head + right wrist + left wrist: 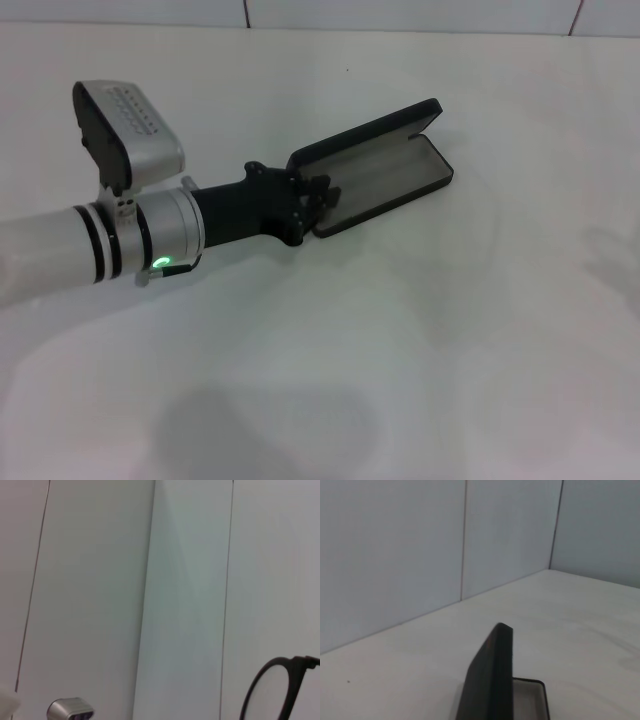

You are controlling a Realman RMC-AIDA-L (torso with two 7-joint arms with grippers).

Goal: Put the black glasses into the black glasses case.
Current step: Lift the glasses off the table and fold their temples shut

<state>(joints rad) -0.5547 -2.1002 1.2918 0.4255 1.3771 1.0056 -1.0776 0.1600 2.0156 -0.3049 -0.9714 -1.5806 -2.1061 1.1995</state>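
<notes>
The black glasses case [385, 170] lies open on the white table, its lid raised at the far side and its grey lining showing. My left gripper [318, 200] is at the case's left short end and is shut on that end. The left wrist view shows the lid edge-on [492, 675] with a bit of the grey lining beside it. The black glasses [280, 690] show only in the right wrist view: one round lens and the bridge, close to the camera, in front of the wall. They are not on the table in the head view. My right gripper is out of view.
The white table [450, 350] stretches wide in front and to the right of the case. A tiled wall runs along the table's far edge [400, 15]. My left arm [120, 240] reaches in from the left.
</notes>
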